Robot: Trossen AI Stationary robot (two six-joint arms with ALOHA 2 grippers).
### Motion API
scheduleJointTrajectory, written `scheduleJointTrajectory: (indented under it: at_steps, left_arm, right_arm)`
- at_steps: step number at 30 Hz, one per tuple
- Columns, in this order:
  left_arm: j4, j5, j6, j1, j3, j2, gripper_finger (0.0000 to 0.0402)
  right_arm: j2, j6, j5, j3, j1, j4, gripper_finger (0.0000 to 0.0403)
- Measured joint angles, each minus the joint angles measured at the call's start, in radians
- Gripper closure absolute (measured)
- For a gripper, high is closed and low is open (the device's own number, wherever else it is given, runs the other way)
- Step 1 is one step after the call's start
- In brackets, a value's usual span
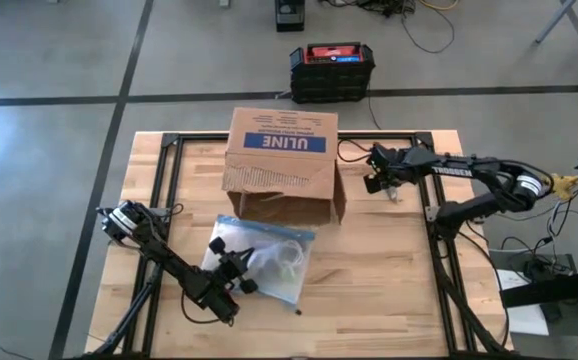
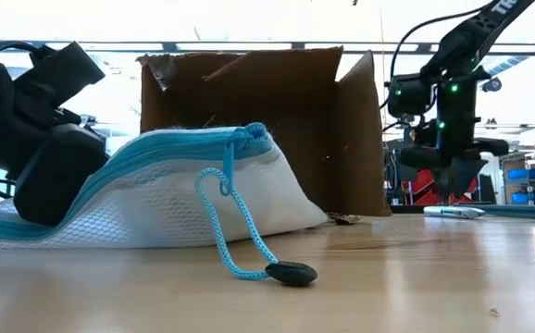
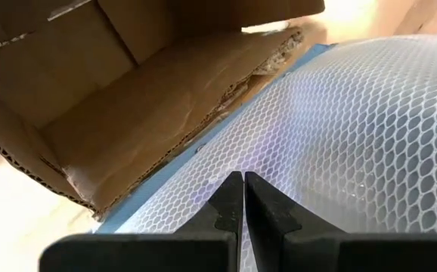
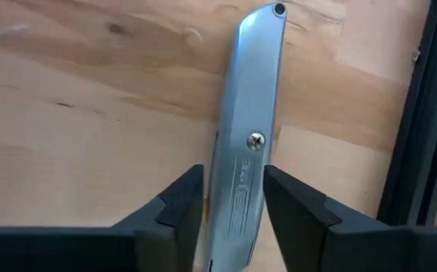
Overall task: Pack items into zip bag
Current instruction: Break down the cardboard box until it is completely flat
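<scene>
The desk [image 1: 389,290] is pale butcher-block wood carrying a black metal frame [image 1: 164,190]. Around it lies a grey concrete floor [image 1: 49,150] crossed by dark lines [image 1: 169,97]. Beyond the desk's far edge a black case with a red top [image 1: 331,70] sits on the floor, cables [image 1: 419,20] trailing nearby. The low view shows a bright, washed-out ceiling [image 2: 267,18] and blue bins [image 2: 531,176] off beyond the right end.
</scene>
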Motion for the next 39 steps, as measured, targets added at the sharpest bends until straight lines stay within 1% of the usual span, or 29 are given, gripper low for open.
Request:
scheduleJointTrajectory:
  at_steps: [2,5,9,10,12,15,19,21,23,25,28,30,32,34,36,39]
  left_arm:
    - [0.012,0.021,0.0,0.0,0.001,0.0,0.0402]
    - [0.047,0.022,0.001,-0.001,0.001,0.002,0.0402]
    - [0.104,0.023,0.002,-0.002,0.001,0.007,0.0402]
    - [0.116,0.022,0.003,-0.002,0.001,0.009,0.0402]
    - [0.14,0.023,0.011,-0.002,0.001,0.009,0.0402]
    - [0.177,0.048,0.035,-0.004,0.003,0.009,0.0402]
    - [0.18,0.072,0.066,-0.018,0.035,0.009,0.0401]
    - [0.179,0.067,0.108,-0.033,0.061,0.001,0.0401]
    - [0.18,0.038,0.177,-0.05,0.098,-0.01,0.0402]
    - [0.179,0.004,0.257,-0.064,0.137,-0.018,0.0402]
    - [0.172,-0.056,0.348,-0.076,0.183,-0.024,0.0402]
    - [0.171,-0.093,0.374,-0.078,0.202,-0.028,0.0402]
    - [0.168,-0.106,0.369,-0.077,0.205,-0.041,0.0402]
    - [0.163,-0.105,0.334,-0.077,0.199,-0.066,0.0402]
    - [0.153,-0.105,0.306,-0.077,0.186,-0.103,0.0402]
    - [0.155,-0.103,0.275,-0.077,0.174,-0.147,0.0401]
  right_arm:
    - [0.018,-0.008,0.001,-0.001,-0.011,0.015,0.0243]
    - [0.045,-0.02,0.0,-0.001,-0.039,0.014,0.0209]
    - [0.072,-0.059,-0.006,-0.008,-0.086,0.036,0.018]
    - [0.078,-0.067,-0.021,-0.012,-0.098,0.058,0.0177]
    - [0.09,-0.095,-0.081,-0.026,-0.119,0.114,0.0175]
    - [0.116,-0.107,-0.18,-0.046,-0.142,0.178,0.019]
    - [0.143,-0.099,-0.181,-0.052,-0.133,0.187,0.0228]
    - [0.143,-0.081,-0.186,-0.055,-0.122,0.189,0.0252]
    - [0.136,-0.078,-0.179,-0.058,-0.102,0.187,0.0276]
    - [0.126,-0.079,-0.172,-0.059,-0.077,0.185,0.0293]
    - [0.1,-0.088,-0.169,-0.061,-0.033,0.17,0.0293]
    - [0.07,-0.077,-0.131,-0.061,0.014,0.139,0.0293]
    - [0.025,-0.05,-0.103,-0.065,0.077,0.079,0.0293]
    - [-0.045,-0.008,-0.076,-0.07,0.163,0.024,0.0293]
    - [-0.123,0.048,-0.024,-0.065,0.264,0.029,0.0293]
    - [-0.243,0.155,0.087,-0.065,0.469,-0.001,0.0293]
